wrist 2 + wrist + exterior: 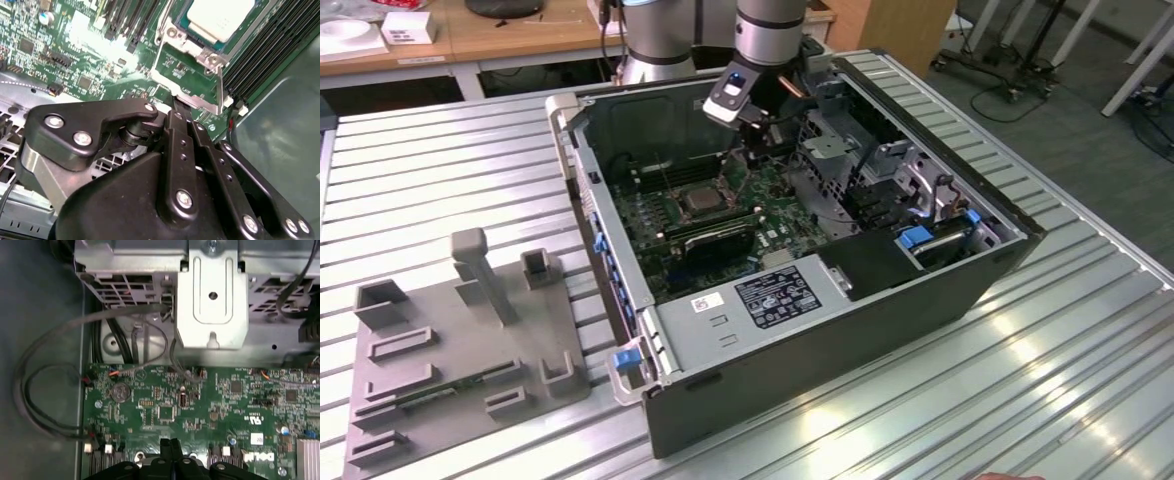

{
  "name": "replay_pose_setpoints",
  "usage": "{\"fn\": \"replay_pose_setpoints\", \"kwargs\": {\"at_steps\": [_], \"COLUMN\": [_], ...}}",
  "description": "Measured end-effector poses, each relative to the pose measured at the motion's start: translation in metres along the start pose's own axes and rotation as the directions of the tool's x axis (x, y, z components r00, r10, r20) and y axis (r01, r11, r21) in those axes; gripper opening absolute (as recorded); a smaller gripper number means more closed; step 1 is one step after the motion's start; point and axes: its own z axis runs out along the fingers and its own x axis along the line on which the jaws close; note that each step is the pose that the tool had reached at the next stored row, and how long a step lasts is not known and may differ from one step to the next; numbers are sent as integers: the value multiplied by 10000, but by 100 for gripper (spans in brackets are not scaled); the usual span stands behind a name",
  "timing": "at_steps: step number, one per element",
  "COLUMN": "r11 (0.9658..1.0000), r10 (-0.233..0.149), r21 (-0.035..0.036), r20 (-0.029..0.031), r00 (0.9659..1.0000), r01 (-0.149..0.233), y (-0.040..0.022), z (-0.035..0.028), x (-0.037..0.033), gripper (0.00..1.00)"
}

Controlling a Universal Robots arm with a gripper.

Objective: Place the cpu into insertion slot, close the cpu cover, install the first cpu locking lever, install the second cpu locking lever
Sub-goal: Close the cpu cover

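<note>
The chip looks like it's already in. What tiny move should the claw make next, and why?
Probably a short push on the raised cpu cover to swing it down. The cpu is in place, the cpu cover seems to stand open beside it, and the shut claw has its tip right at the cover's free edge.

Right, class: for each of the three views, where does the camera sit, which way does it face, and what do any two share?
Exterior view: off the arm, high up, looking down into the open computer case; the arm shows.
Second wrist view: on the wrist, looking past the gripper at the cpu.
First wrist view: on the wrist, facing the motherboard; shut fingers show.
Shared: both wrist views show gripper and motherboard.
</note>
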Motion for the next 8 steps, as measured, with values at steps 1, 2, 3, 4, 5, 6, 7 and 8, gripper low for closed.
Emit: {"fn": "replay_pose_setpoints", "kwargs": {"at_steps": [1, 2, 3, 4, 5, 6, 7, 8], "r11": [10000, 10000, 10000, 10000, 10000, 10000, 10000, 10000], "r10": [1, 0, 1, 1, 0, 0, 0, 0], "r21": [-2, -4, -6, -8, -10, -13, -15, -18], "r20": [0, 0, 0, 0, 1, 0, 1, 0], "r00": [10000, 10000, 10000, 10000, 10000, 10000, 10000, 10000], "r01": [-1, 0, -1, -1, 0, 0, 0, 0], "y": [-17, -35, -53, -71, -91, -109, -127, -146], "z": [-1, -2, -2, -3, -4, -5, -6, -7], "x": [0, 0, 1, 1, 1, 1, 2, 2], "gripper": [11, 11, 11, 11, 11, 11, 11, 11]}}
